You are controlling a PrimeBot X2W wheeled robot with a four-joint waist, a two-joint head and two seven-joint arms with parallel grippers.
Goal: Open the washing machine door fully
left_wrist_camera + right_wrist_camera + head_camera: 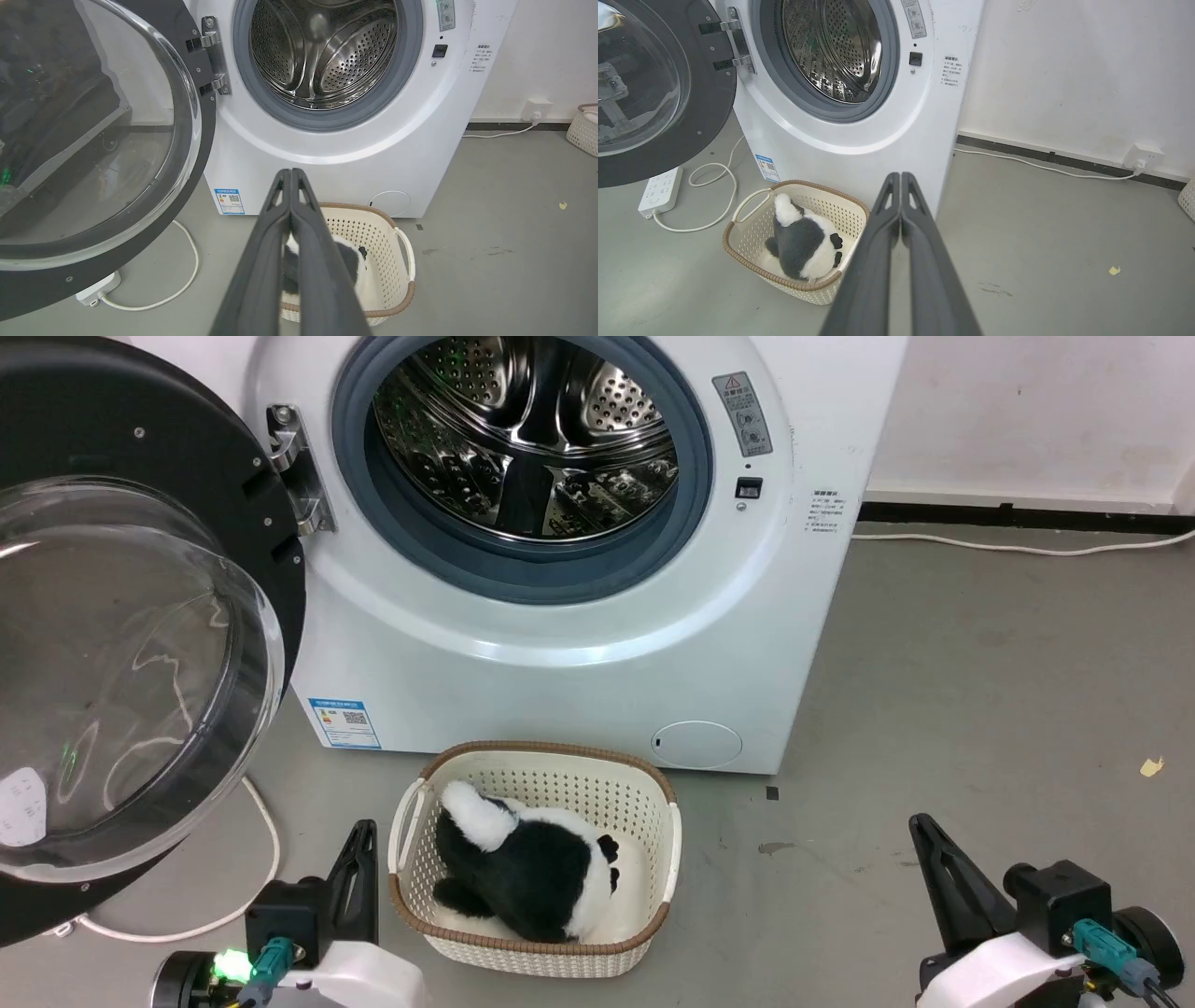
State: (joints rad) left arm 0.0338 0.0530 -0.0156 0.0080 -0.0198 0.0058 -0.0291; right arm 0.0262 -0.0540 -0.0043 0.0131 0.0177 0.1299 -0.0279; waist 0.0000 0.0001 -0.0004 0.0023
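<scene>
The washing machine door (131,644) stands swung far out to the left of the white machine (579,681). It hangs from its steel hinge (299,476), with the bulging glass bowl facing the robot and the black rim turned well away from the opening. That leaves the steel drum (532,439) and its grey rubber ring (523,574) fully exposed, so I judge the task done or very nearly so. Whether the hinge has any travel left cannot be told.

The left gripper (362,835) sits low at the lower left of the head view, well apart from the door. In the left wrist view its fingers (264,261) are clenched tip to tip with nothing between them. The right gripper (926,835) sits low at the lower right, its fingers (878,261) likewise pressed together and empty. Both aim at the machine front and touch nothing, which reads as a rest pose: with the door this far out, there is nothing to hold.

A basket (537,748) carrying a black-and-white plush toy (537,868) sits on the grey floor (980,691) just before the machine, below the opening and between the grippers, probably staged for loading. A power strip (658,191) lies on the floor under the door's lower rim, so any further push risks little, as the door hangs above it
</scene>
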